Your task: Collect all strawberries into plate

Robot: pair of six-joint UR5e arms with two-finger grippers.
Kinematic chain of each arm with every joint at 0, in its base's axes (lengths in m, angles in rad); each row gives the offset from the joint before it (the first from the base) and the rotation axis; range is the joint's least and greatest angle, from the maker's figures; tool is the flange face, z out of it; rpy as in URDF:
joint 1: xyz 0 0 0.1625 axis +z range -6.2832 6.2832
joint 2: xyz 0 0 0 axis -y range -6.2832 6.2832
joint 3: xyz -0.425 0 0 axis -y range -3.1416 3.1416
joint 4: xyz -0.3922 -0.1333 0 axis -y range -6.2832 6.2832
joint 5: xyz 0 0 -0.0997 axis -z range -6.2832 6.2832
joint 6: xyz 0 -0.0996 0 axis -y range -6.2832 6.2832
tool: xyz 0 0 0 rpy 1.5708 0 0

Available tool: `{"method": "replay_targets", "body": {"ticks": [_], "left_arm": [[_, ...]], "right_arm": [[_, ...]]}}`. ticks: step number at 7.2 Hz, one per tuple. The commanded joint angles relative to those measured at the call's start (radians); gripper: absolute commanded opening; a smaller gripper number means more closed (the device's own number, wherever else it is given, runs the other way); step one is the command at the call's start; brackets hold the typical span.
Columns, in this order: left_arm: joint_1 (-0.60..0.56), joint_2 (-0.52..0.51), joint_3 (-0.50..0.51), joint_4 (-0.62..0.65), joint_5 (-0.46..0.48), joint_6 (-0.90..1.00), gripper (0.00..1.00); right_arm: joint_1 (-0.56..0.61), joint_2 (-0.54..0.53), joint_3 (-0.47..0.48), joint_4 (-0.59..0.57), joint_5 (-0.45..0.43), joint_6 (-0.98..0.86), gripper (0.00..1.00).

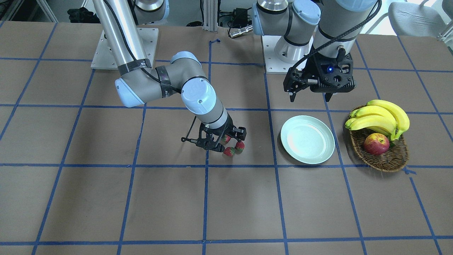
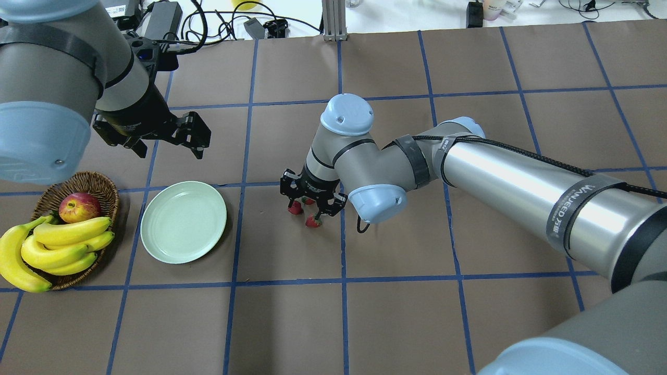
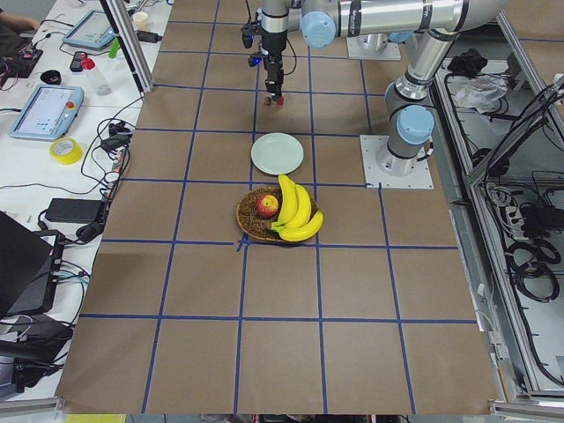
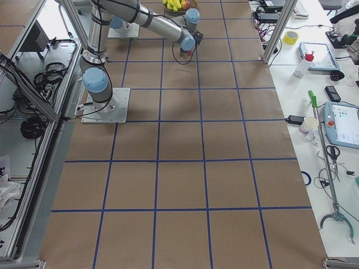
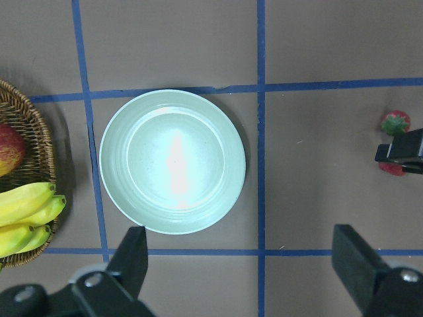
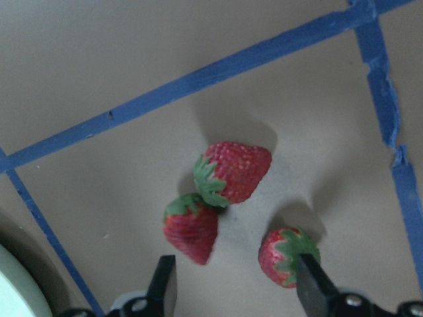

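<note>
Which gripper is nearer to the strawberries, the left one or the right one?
Right. The right gripper hangs open directly above the strawberries; the left gripper hovers by the plate, well aside from them.

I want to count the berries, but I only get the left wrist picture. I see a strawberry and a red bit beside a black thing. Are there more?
Observer: Yes, three strawberries sit huddled together; the right wrist view shows them all.
Operator: What is the black thing?
Observer: That is the right claw, open, hanging over the berries.
Operator: Is it holding one?
Observer: No, all three lie on the table, none pinched.
</note>
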Motion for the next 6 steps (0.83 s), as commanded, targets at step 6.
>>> {"method": "replay_targets", "body": {"ticks": [6], "left_arm": [[-0.005, -0.004, -0.011, 0.000, 0.000, -0.002, 1.00]], "right_arm": [[-0.218, -0.249, -0.003, 0.282, -0.215, -0.363, 0.86]]}}
